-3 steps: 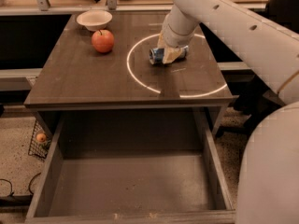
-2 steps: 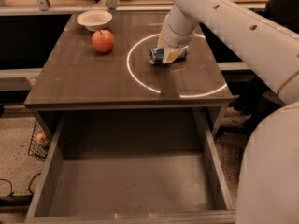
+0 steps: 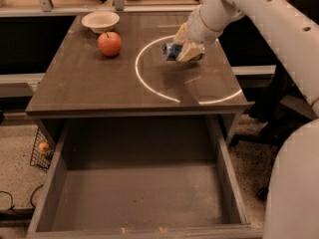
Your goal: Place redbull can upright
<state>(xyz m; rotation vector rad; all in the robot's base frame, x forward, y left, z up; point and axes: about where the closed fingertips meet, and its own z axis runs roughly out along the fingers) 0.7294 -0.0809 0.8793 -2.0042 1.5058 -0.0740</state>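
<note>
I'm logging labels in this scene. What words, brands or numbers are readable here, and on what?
No text is readable.
redbull can, lying sideways in the gripper above the table's far right: print too blurred to read.
Bowl, apple, drawer: no markings.

Gripper (image 3: pixel 184 46), upper centre-right of frame, clamps the redbull can (image 3: pixel 170 51) sideways over the table (image 3: pixel 89 83); apple (image 3: pixel 109 44) and bowl (image 3: pixel 100 20) upper left, open drawer (image 3: pixel 139 198) below.

tool (image 3: pixel 187 51) above table (image 3: pixel 99 86), covering most of redbull can (image 3: pixel 170 50); arm (image 3: pixel 279 19) cut off at right edge
</note>
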